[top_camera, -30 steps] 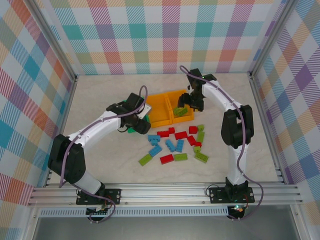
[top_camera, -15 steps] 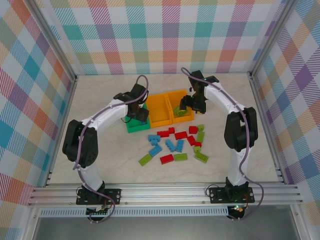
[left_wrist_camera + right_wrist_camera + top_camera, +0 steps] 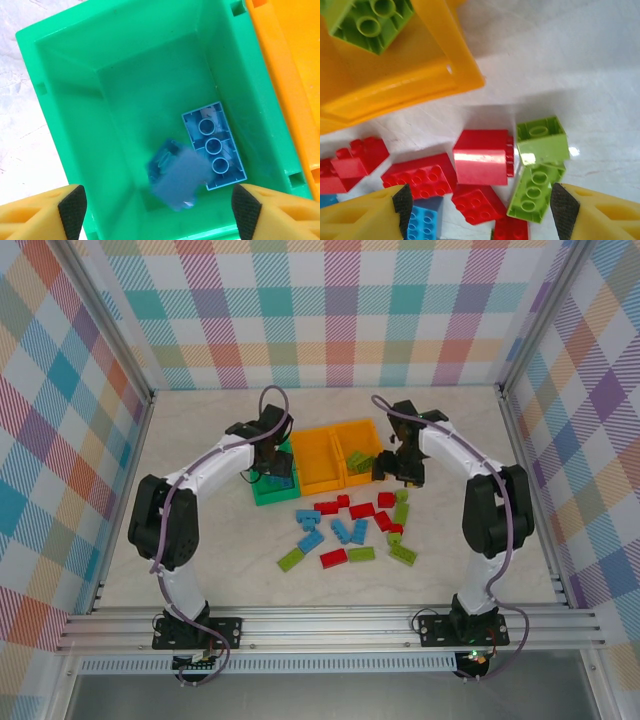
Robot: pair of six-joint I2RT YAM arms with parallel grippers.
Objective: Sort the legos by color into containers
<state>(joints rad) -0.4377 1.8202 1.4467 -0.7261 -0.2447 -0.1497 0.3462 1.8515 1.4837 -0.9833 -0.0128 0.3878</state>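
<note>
My left gripper (image 3: 159,215) hangs open over the green bin (image 3: 75,75). Inside it a blue brick (image 3: 214,146) lies flat and a second blue brick (image 3: 177,175) is blurred in mid-fall between my fingertips. From above, the left gripper (image 3: 272,462) covers that green bin (image 3: 268,495). My right gripper (image 3: 481,207) is open above loose red bricks (image 3: 482,157) and lime green bricks (image 3: 540,142), just past the corner of an orange bin (image 3: 395,85) holding a lime green brick (image 3: 370,20). In the top view the right gripper (image 3: 398,472) sits right of that orange bin (image 3: 352,435).
The other orange bin (image 3: 315,462) stands between the green one and the right one. Loose legos (image 3: 350,530) in red, blue and lime green lie scattered in front of the bins. Checked walls enclose the table on three sides.
The left gripper shifted back and left above the green bin and let go of a blue brick. The right gripper moved off the orange bin toward the loose pile.
</note>
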